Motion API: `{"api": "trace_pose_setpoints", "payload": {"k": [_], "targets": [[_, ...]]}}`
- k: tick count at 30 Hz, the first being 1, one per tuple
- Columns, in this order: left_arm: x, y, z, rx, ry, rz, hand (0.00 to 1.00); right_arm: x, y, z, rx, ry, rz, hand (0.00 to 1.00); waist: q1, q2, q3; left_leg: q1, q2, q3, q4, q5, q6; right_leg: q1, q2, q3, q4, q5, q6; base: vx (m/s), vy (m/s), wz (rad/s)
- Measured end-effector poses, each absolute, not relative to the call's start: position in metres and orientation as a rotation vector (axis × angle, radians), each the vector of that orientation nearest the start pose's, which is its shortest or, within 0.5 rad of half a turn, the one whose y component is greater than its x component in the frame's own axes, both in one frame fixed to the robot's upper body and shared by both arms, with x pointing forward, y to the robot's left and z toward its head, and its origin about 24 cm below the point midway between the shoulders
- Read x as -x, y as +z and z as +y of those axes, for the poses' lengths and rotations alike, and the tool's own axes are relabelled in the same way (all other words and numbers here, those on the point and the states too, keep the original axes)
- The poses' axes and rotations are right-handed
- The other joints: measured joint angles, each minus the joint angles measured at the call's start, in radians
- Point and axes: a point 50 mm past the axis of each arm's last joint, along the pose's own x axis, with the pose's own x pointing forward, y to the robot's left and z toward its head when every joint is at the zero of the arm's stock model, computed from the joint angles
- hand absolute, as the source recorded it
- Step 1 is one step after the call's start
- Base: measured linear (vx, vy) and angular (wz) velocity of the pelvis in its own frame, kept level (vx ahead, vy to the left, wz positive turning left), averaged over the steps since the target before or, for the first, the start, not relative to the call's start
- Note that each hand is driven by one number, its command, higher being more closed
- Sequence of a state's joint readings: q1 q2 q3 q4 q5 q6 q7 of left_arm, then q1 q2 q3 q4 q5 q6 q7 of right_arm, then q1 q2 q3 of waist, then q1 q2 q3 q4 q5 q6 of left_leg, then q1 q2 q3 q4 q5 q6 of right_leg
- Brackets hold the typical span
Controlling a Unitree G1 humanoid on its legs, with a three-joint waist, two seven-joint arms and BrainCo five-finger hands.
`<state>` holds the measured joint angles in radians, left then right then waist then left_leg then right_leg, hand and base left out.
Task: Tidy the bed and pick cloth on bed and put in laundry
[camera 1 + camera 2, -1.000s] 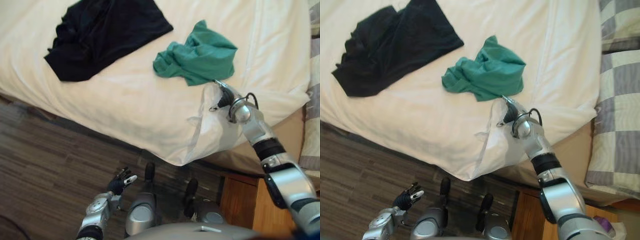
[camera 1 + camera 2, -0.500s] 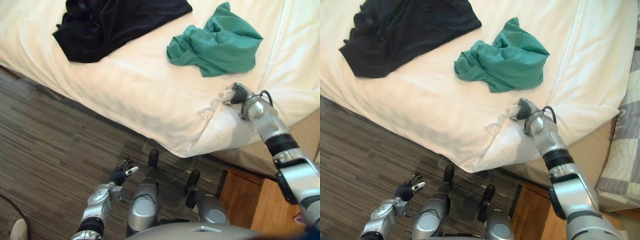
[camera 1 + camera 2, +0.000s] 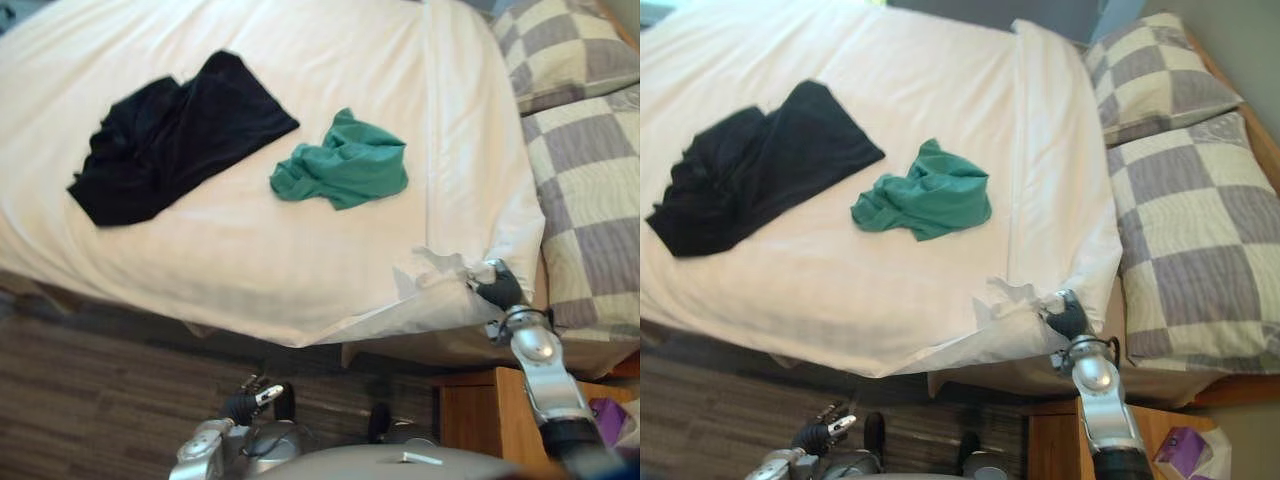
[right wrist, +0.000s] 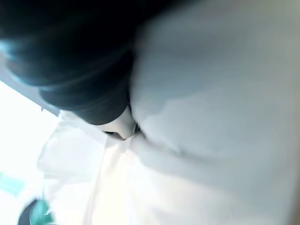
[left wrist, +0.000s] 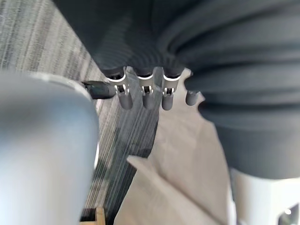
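Note:
A black cloth lies spread on the left of the white sheet that covers the bed. A crumpled green cloth sits near the bed's middle, apart from both hands. My right hand is at the bed's near right corner, its fingers curled on a bunched corner of the white sheet, which is lifted a little there. In the right wrist view white fabric presses against the hand. My left hand hangs low over the floor, fingers straight, holding nothing.
Two checked pillows lie at the bed's right end, close to my right hand. A wooden nightstand stands below that corner with a purple packet on it. Dark striped flooring runs along the bed's near edge.
The camera has tilted up, bringing the pillows into view. My right hand has closed on the sheet corner and drawn it away from the green cloth to the bed's edge. The left hand stays low.

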<state>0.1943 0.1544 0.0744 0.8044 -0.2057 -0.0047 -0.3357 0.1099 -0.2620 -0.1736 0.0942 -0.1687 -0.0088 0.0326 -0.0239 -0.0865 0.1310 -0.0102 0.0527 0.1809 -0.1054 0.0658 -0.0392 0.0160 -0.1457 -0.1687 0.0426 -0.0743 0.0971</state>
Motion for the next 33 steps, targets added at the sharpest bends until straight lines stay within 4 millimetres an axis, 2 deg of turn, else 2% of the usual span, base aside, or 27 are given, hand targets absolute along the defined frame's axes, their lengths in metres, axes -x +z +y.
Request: {"api": "trace_pose_setpoints", "payload": {"k": [2, 5, 10, 14, 21, 26, 27, 30, 32, 33], "targets": [[-0.098, -0.143, 0.199, 0.263, -0.024, 0.963, 0.00, -0.206, 0.009, -0.259, 0.263, -0.244, 0.204, 0.00, -0.018, 0.017, -0.014, 0.013, 0.001, 0.003, 0.000, -0.005, 0.000, 0.016, 0.002, 0.005, -0.007, -0.001, 0.001, 0.02, 0.002, -0.07], [-0.093, -0.145, 0.198, 0.265, -0.008, 0.983, 0.00, -0.185, -0.002, -0.268, 0.060, -0.357, 0.211, 0.00, -0.036, 0.020, -0.028, 0.026, 0.006, 0.013, 0.000, -0.010, -0.007, 0.025, 0.004, 0.018, -0.009, -0.001, 0.002, 0.06, -0.006, -0.08], [-0.087, -0.146, 0.200, 0.271, 0.007, 0.994, 0.00, -0.155, -0.023, -0.281, -0.220, -0.580, 0.201, 0.00, -0.045, 0.025, -0.041, 0.061, 0.003, 0.062, 0.001, -0.025, -0.003, 0.032, 0.001, 0.061, -0.008, 0.004, -0.005, 0.10, 0.012, -0.28], [-0.078, -0.148, 0.198, 0.327, 0.051, 0.996, 0.00, -0.133, -0.015, -0.310, -0.365, -0.786, 0.072, 0.00, -0.064, 0.045, -0.054, 0.086, 0.006, 0.095, 0.000, -0.040, -0.010, 0.040, 0.001, 0.084, -0.009, 0.004, -0.005, 0.05, 0.007, -0.24], [-0.066, -0.152, 0.185, 0.449, 0.122, 0.992, 0.00, -0.092, -0.002, -0.333, -0.369, -1.024, -0.036, 0.00, -0.071, 0.064, -0.098, 0.112, 0.029, 0.161, 0.000, -0.081, -0.018, 0.039, 0.014, 0.126, -0.005, 0.000, -0.010, 0.00, -0.011, -0.22], [-0.064, -0.152, 0.182, 0.502, 0.164, 0.979, 0.00, -0.077, 0.011, -0.341, -0.347, -1.130, -0.111, 0.00, -0.075, 0.066, -0.102, 0.118, 0.042, 0.209, 0.000, -0.083, -0.020, 0.033, 0.019, 0.135, 0.004, -0.003, -0.015, 0.00, -0.011, -0.08], [-0.064, -0.152, 0.182, 0.504, 0.166, 0.979, 0.00, -0.077, 0.018, -0.341, -0.343, -1.127, -0.150, 1.00, -0.075, 0.066, -0.103, 0.118, 0.043, 0.212, 0.000, -0.083, -0.021, 0.032, 0.020, 0.134, 0.005, -0.003, -0.015, 0.00, 0.000, 0.00], [-0.064, -0.153, 0.181, 0.505, 0.167, 0.984, 0.00, -0.091, 0.038, -0.334, -0.323, -1.010, -0.247, 1.00, -0.074, 0.065, -0.104, 0.118, 0.041, 0.209, 0.000, -0.077, -0.030, 0.032, 0.019, 0.133, 0.006, -0.003, -0.015, 0.00, -0.003, 0.01], [-0.064, -0.153, 0.182, 0.499, 0.161, 0.998, 0.00, -0.119, 0.062, -0.318, -0.315, -0.789, -0.350, 1.00, -0.074, 0.063, -0.106, 0.115, 0.040, 0.196, 0.000, -0.074, -0.030, 0.032, 0.017, 0.127, 0.006, -0.003, -0.014, -0.01, -0.012, 0.08], [-0.065, -0.153, 0.182, 0.494, 0.153, 1.002, 0.00, -0.129, 0.065, -0.312, -0.325, -0.713, -0.364, 1.00, -0.074, 0.061, -0.107, 0.114, 0.039, 0.193, 0.000, -0.072, -0.028, 0.032, 0.017, 0.125, 0.007, -0.004, -0.014, -0.01, -0.014, 0.11]]}}
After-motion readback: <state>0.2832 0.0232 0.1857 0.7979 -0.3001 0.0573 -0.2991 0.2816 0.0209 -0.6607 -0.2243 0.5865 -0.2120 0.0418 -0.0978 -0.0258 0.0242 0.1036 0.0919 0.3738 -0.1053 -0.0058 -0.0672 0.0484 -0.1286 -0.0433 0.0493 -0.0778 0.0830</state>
